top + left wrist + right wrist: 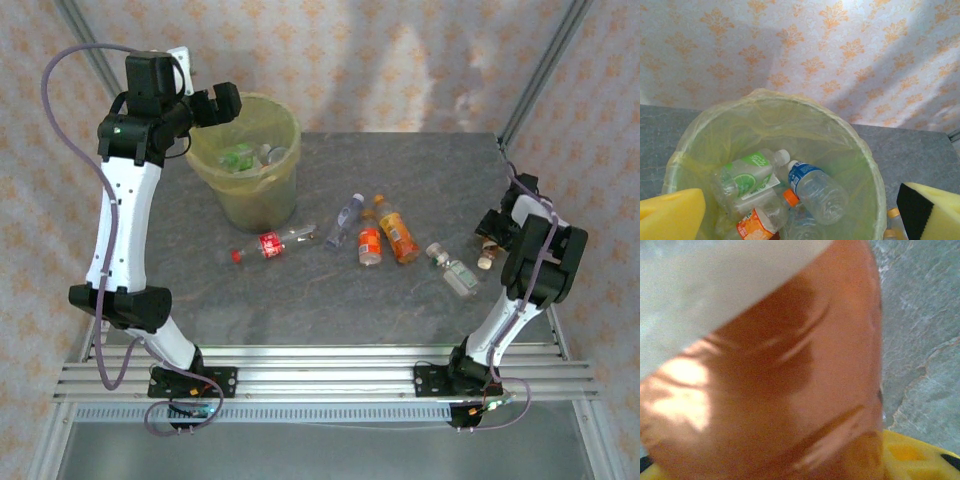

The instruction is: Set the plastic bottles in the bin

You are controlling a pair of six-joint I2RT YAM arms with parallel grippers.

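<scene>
**Inspection: left arm over the bin, empty; right arm at a bottle on the table's right edge**

Overhead view. The bin (255, 200) stands at the back left of the table (300, 310). The left gripper (218, 104) hangs over its rim, which I judge to be the drop position. Five bottles lie on their sides, loose, in the middle of the table: a red-label bottle (265, 245), a blue-tinted bottle (345, 220), two orange bottles (370, 245) touching each other, and a clear bottle (452, 268). The right gripper (490, 240) is low at the right edge. All label writing is too small to read.

Left wrist view. The left gripper (801, 210) has its yellow pads (670, 215) wide apart with nothing between them. Below, inside the bin (867, 160), lie a green-label bottle (747, 177) bearing a lime picture, a blue-label bottle (815, 187) and an orange-label bottle (755, 225). No brand is legible.

Right wrist view. An amber bottle (790, 390) sits hard against the lens, blurred. A yellow pad (910, 455) shows beside it. I cannot tell whether the jaws are clamped on it.
</scene>
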